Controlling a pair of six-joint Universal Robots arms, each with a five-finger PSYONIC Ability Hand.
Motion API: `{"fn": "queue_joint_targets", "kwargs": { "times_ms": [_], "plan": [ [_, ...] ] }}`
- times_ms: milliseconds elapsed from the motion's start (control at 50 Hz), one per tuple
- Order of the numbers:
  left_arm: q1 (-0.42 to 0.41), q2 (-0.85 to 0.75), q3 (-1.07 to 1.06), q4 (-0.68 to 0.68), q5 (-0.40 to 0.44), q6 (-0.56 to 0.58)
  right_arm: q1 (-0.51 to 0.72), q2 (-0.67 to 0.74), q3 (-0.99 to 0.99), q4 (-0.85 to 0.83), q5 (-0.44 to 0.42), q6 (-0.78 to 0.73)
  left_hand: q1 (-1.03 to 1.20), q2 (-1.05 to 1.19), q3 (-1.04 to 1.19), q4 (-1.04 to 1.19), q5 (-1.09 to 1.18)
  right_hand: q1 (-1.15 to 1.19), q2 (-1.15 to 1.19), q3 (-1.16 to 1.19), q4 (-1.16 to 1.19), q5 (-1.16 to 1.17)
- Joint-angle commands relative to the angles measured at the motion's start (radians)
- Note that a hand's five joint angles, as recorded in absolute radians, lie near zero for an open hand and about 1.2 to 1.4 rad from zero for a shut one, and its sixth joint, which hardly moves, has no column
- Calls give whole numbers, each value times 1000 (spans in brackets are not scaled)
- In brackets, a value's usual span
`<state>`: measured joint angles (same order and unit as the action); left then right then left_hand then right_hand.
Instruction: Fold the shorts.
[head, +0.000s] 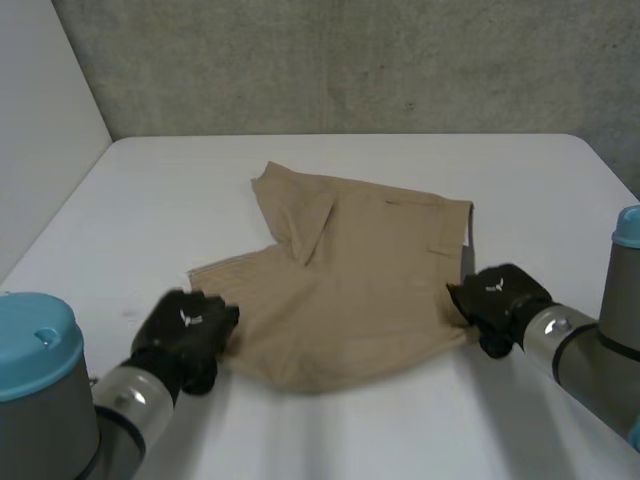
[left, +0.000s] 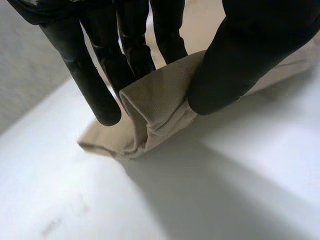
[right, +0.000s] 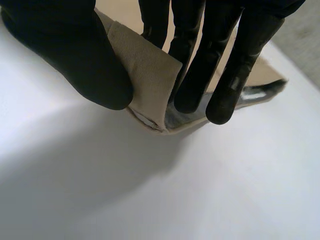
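"Table (head: 150, 200), white and flat-topped, came first. What stood behind it?"

"A grey, rough concrete wall (head: 350, 60) ran along the far side, with a plain pale panel at the robot's left."

"And on the table?"

"A pair of beige woven-cloth shorts (head: 350, 290) lay spread near the middle. At the far left one part was folded back over the rest, and the near edge curved between the two hands."

"Where were the arms?"

"The left arm (head: 40, 400), grey with a light-blue cap, came in at the near left. The right arm (head: 590, 360), built the same, came in at the near right."

"And the hands?"

"The black left hand (head: 185, 335) was at the near left corner of the shorts, and the black right hand (head: 500, 300) was at the near right corner — each at an end of that near edge."

"Were they grasping anything?"

"Yes. In the left wrist view a doubled fold of cloth sat pinched between the thumb (left: 240, 60) and the fingers (left: 125, 55), raised just off the white surface. In the right wrist view the corner stood up, clamped between the right hand's thumb and its fingers behind — a darker lining showed beneath the lifted edge."
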<state>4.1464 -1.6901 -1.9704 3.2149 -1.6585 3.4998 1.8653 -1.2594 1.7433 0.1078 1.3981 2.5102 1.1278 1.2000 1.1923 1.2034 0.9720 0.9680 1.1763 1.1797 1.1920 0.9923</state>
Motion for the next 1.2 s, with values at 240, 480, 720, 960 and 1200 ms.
{"fn": "queue_joint_targets", "kwargs": {
  "times_ms": [240, 480, 720, 960, 1200],
  "plan": [
    [-51, 32, 39, -213, -6, 19, -77, -29, 27, 153, -22, -183, -953, -1025, -1018, -1029, -972, 428, 220, 217, 204, 229],
    [35, -118, 361, -89, 49, 176, -78, -28, 47, 53, -27, -143, -932, -1004, -996, -1008, -951, 428, 220, 217, 204, 229],
    [44, -545, 772, 14, 253, 203, -74, -15, 62, 3, -27, -131, -897, -969, -961, -972, -915, 428, 220, 217, 204, 229],
    [61, -819, 1057, 13, 485, 274, -72, 1, 67, -33, -25, -129, -782, -854, -847, -858, -801, 428, 220, 217, 204, 229],
    [69, -1016, 1421, -187, 594, 283, -77, 5, 81, -40, -25, -129, -738, -810, -803, -814, -757, 428, 220, 217, 204, 229]
  ]
}}
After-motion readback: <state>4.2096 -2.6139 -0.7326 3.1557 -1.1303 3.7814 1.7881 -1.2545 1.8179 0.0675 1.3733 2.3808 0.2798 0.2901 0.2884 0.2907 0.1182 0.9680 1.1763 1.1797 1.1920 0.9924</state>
